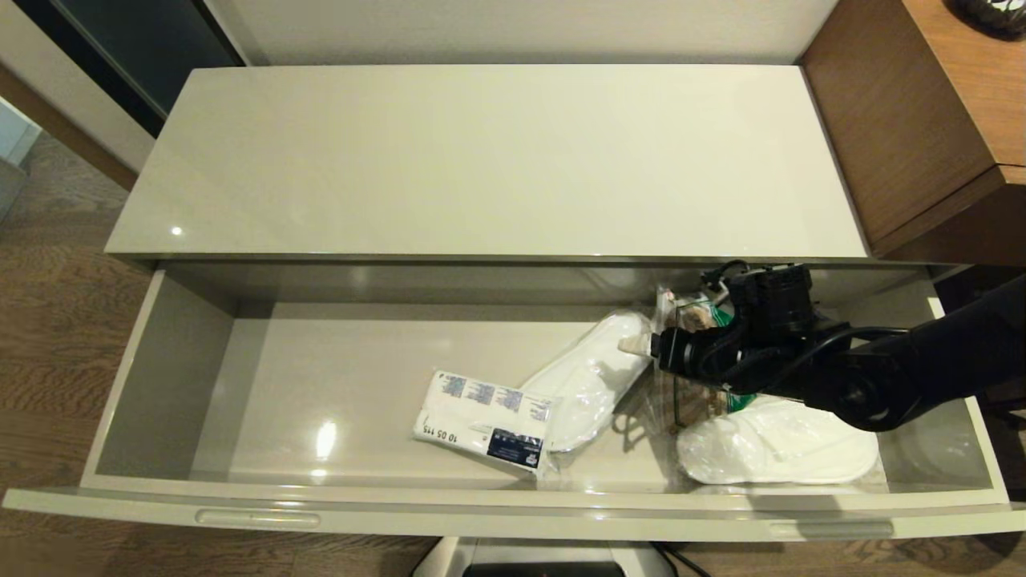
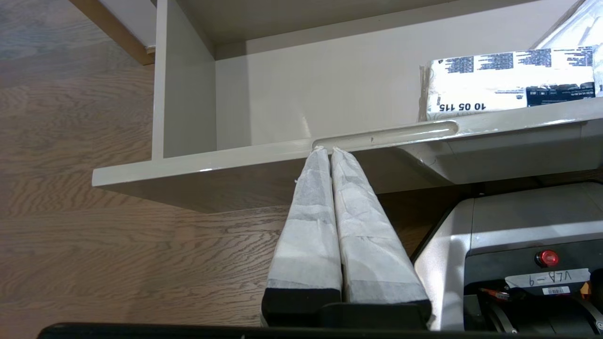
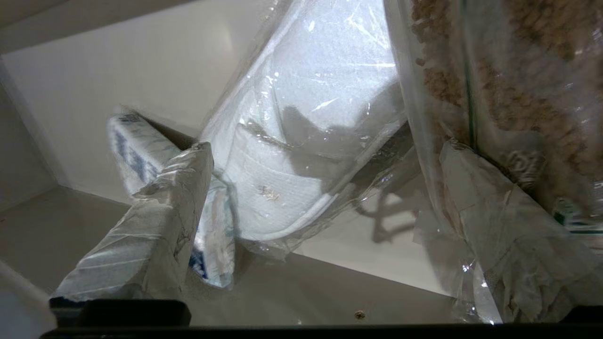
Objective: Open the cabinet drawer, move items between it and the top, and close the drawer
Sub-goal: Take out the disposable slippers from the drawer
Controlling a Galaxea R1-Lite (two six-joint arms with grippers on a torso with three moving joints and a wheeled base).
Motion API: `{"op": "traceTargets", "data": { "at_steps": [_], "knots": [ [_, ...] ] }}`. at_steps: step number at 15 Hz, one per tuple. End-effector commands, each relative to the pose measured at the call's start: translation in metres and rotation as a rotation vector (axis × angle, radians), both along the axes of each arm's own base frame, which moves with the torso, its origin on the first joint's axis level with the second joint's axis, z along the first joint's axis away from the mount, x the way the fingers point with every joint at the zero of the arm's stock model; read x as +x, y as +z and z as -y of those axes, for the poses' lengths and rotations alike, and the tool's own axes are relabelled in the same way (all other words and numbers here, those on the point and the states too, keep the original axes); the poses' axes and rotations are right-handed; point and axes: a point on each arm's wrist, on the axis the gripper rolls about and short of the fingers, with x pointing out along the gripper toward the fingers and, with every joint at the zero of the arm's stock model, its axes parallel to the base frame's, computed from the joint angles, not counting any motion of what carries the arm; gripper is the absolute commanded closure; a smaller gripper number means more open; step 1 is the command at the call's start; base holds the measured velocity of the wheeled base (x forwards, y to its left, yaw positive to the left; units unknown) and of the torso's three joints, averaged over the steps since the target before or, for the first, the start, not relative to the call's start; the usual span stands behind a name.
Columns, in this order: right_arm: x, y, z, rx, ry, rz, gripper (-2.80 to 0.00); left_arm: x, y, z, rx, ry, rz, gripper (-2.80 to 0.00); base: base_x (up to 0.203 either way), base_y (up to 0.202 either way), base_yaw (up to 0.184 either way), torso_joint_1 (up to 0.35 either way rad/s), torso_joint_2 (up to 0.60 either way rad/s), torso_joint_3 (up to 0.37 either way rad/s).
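Note:
The cabinet drawer (image 1: pixel 160 377) is pulled wide open below the bare top (image 1: pixel 481 160). Inside it lies the tissue packet (image 1: pixel 481 417), with one end of a wrapped slipper (image 1: pixel 593 377) resting against it. My right gripper (image 1: pixel 657 332) is down in the drawer, open, just above the slipper's far end. In the right wrist view its two fingers spread wide, with the slipper (image 3: pixel 306 117) and the packet (image 3: pixel 136 150) beyond them. My left gripper (image 2: pixel 328 149) is shut and empty below the drawer front, its tips at the end of a slot handle (image 2: pixel 384 134).
A second wrapped slipper (image 1: pixel 777 453) lies at the drawer's front right, under my right arm. A clear bag of brown bits (image 3: pixel 518 94) drapes over one right finger. Brown wood-grain furniture (image 1: pixel 906 120) stands at the right. My own base (image 2: pixel 518 259) sits under the drawer front.

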Motion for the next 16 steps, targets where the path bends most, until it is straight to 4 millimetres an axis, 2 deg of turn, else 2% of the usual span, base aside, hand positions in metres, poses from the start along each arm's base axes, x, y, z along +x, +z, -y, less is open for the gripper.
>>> {"op": "traceTargets", "data": {
  "at_steps": [1,2,4,8,13,16],
  "knots": [
    [-0.004,-0.012,-0.023,-0.035,0.032,-0.018,-2.80,0.000,0.000,0.000,0.001,0.000,-0.001,0.00,0.000,0.000,0.000,0.000,0.00,0.000],
    [-0.004,-0.023,-0.031,-0.070,0.017,-0.034,-2.80,0.000,0.000,0.000,0.001,0.000,-0.001,0.00,0.000,0.000,0.000,0.000,0.00,0.000],
    [-0.004,-0.025,-0.034,-0.079,0.013,-0.034,-2.80,0.000,0.000,0.000,0.001,0.000,-0.001,0.00,0.000,0.000,0.000,0.000,0.00,0.000],
    [-0.017,-0.017,-0.052,-0.122,-0.001,0.011,-2.80,0.000,0.000,0.000,0.001,0.000,-0.001,0.00,0.000,0.000,0.000,0.000,0.00,0.000],
    [-0.042,-0.014,-0.095,-0.189,0.013,0.068,-2.80,0.000,0.000,0.000,0.001,0.000,-0.001,0.00,0.000,0.000,0.000,0.000,0.00,0.000],
    [-0.046,-0.005,-0.098,-0.192,-0.006,0.097,-2.80,0.000,0.000,0.000,0.001,0.000,-0.001,0.00,0.000,0.000,0.000,0.000,0.00,0.000]
  ]
}}
